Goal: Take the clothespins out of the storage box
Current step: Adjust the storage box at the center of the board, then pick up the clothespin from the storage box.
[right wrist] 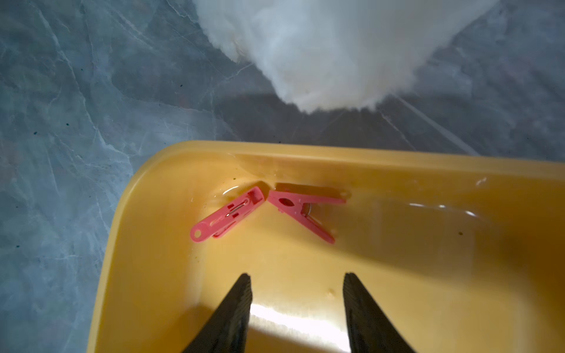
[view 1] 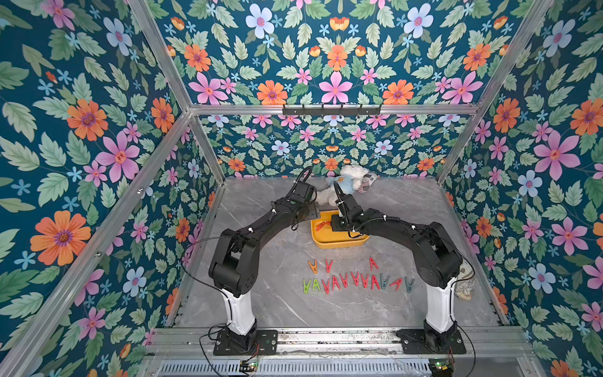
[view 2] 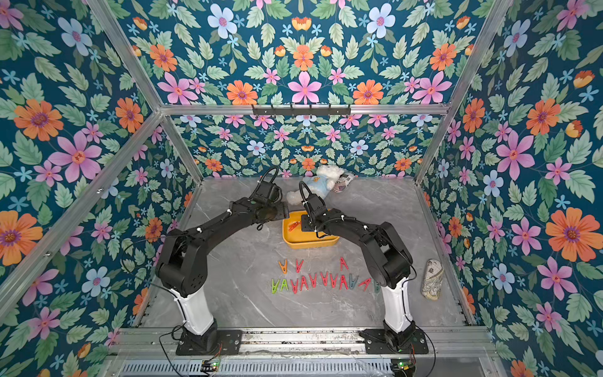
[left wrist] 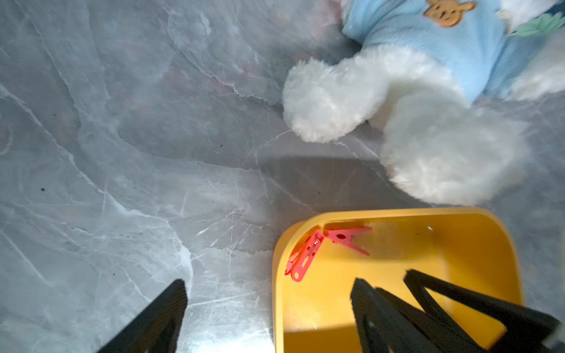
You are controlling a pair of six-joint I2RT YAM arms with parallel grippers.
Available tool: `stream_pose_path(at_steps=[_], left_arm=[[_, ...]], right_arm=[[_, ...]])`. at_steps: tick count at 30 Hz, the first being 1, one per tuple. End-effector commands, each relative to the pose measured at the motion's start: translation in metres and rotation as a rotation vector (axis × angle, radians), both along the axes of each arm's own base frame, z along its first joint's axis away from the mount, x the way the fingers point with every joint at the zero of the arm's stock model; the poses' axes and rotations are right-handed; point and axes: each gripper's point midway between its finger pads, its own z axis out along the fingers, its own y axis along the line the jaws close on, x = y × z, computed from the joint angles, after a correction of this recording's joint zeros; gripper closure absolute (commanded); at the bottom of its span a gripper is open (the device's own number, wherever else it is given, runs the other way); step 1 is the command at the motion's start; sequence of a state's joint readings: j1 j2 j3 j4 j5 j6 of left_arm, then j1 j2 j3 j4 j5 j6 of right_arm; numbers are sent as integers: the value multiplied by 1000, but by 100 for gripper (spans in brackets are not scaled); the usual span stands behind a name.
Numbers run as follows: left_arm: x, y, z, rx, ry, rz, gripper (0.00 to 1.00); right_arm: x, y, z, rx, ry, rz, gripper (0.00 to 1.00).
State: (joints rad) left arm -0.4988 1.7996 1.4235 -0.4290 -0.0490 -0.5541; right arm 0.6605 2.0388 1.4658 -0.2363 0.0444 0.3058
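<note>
Ribbed right fingers (right wrist: 236,308), glossy yellow storage box (right wrist: 305,150)

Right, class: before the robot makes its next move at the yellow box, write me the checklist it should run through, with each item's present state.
1. Box emptied: not ok; two red clothespins lie in one corner.
2. Right gripper free: ok; jaws apart, nothing between them.
3. Right gripper at a clothespin: not ok; both lie beyond its fingertips.
4. Left gripper out of the way: cannot tell; open, empty, astride the box wall, close to the right one.
5. Room beside the row of clothespins on the table: ok.
</note>
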Motion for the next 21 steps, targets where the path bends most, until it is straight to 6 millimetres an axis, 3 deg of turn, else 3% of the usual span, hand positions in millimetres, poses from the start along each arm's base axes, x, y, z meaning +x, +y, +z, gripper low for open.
stream_pose_path(at_steps=[1, 9, 18, 21], left_arm=[[-5, 14, 15, -22, -10, 48, 7], [-11, 42, 35, -94, -38, 134, 7], [-16, 54, 31, -121, -24, 170, 6], [-16, 55, 30, -126, -19, 176, 7]], right_arm=[[5, -3, -9, -72, -10, 53, 49], [11, 2, -27, -120, -3, 119, 50], [18, 6, -45, -165, 6, 161, 53], [19, 7, -50, -175, 13, 169, 58]])
